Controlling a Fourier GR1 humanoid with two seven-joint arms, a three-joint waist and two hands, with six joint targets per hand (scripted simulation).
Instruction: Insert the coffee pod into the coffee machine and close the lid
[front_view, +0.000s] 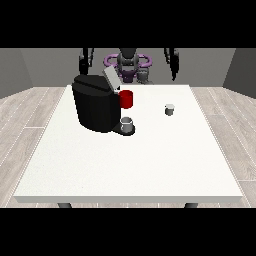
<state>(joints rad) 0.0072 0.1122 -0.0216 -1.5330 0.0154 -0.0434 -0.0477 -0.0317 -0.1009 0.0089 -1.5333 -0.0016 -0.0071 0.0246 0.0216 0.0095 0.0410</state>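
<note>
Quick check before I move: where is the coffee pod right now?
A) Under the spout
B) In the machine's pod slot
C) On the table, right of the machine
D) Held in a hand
C: the pod stands alone on the table, apart from the machine, whose lid is up.

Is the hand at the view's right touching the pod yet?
Apart. The front view shows the hand at the view's right raised near the robot, with bare table between it and the pod.

Matt black coffee machine, smooth white table, wood-plank floor, glossy red cup.
</note>
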